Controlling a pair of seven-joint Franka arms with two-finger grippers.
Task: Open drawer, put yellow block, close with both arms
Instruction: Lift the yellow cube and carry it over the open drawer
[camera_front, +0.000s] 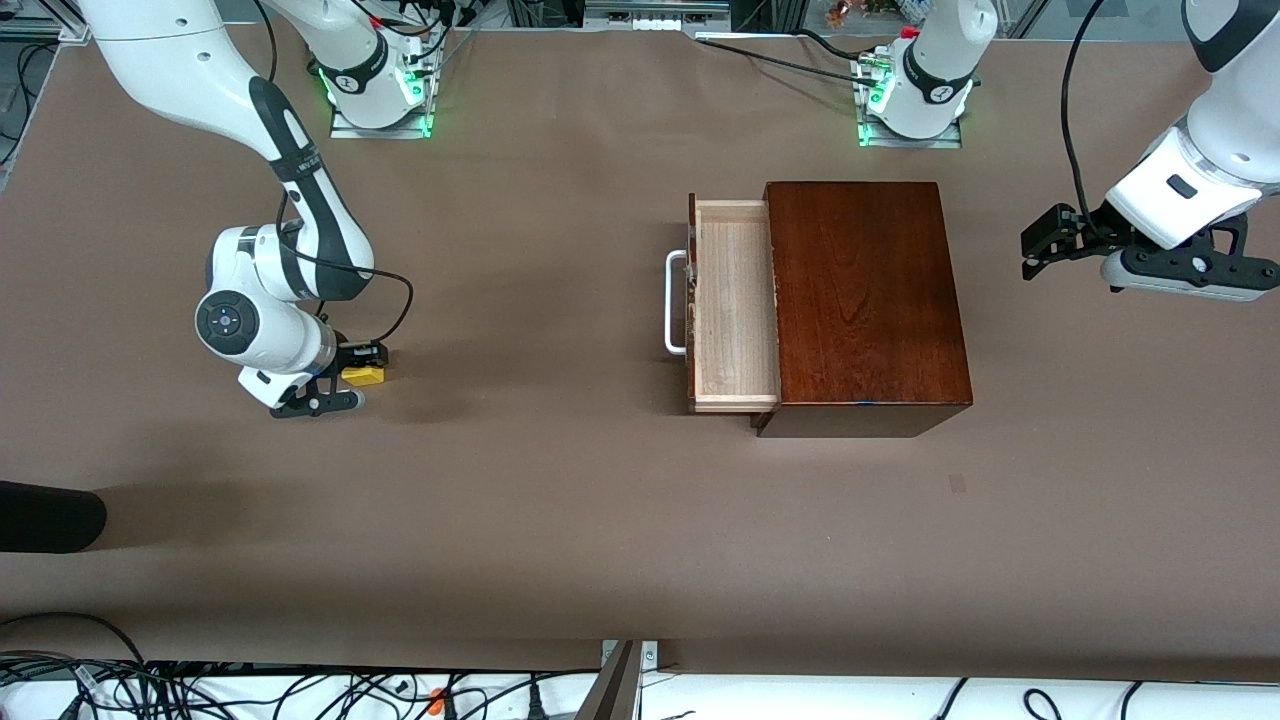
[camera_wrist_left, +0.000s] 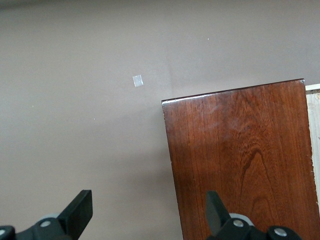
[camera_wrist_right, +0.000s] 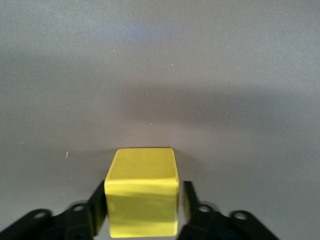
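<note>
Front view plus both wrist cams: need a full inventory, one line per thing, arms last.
table: one, brown, under everything.
wooden box: one, dark reddish-brown, toward the left arm's end of the table.
drawer: one, pale wood with a white handle, pulled out of the box toward the right arm's end; nothing seen in it.
yellow block: one, bright yellow, on the table toward the right arm's end, between the right gripper's fingers.
tape patch: one, small and pale, on the table nearer the front camera than the box.
right gripper: black, down at the table, fingers against the block's two sides.
left gripper: black, open, waiting in the air over bare table beside the box.
</note>
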